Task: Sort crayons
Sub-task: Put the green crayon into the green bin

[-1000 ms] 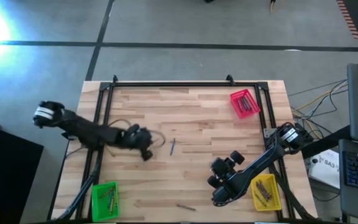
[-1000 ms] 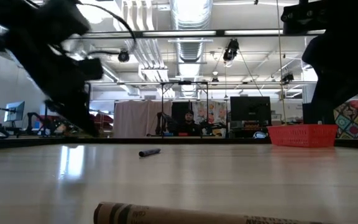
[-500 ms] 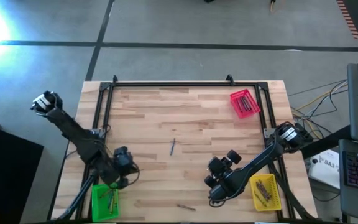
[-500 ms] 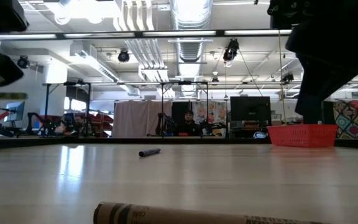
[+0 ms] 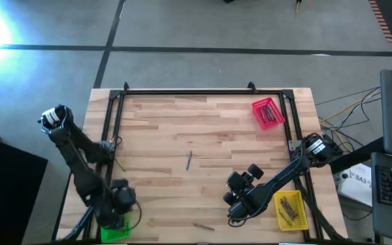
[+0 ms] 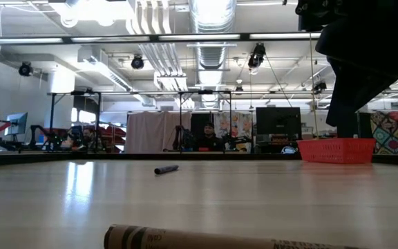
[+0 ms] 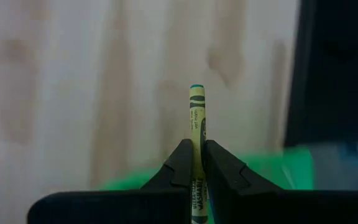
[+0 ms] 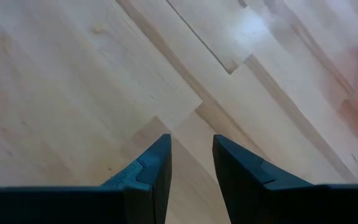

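My left gripper [image 5: 119,207] is at the table's near left corner, above the green tray [image 5: 116,233], and is shut on a yellow-green crayon [image 7: 197,115]. My right gripper [image 5: 234,207] hangs open and empty over bare wood at the near right; its fingers [image 8: 156,167] stand apart. A blue crayon [image 5: 188,160] lies flat at the table's middle and also shows in the low view [image 6: 166,169]. A brown crayon [image 5: 204,226] lies flat by the near edge, close to the low camera [image 6: 220,239]. My left gripper pinches the yellow-green crayon between its two fingertips [image 7: 182,163], on the crayon's shaft [image 7: 197,146] around its middle. The crayon lies along the fingers, and its free end [image 7: 196,88] sticks out past them. It is lifted clear, over the wood and the green tray's edge [image 7: 260,174].
A red tray [image 5: 267,113] with crayons stands at the far right. A yellow tray [image 5: 290,209] with crayons stands at the near right, beside my right arm. A black frame [image 5: 182,93] runs along the table's far and side edges. People and equipment show beyond the table.
My left gripper has swung from the table's middle, beside the blue crayon, toward the near left corner and now stands above the green tray. In the low view it has left the picture. The blue and brown crayons have stayed put.
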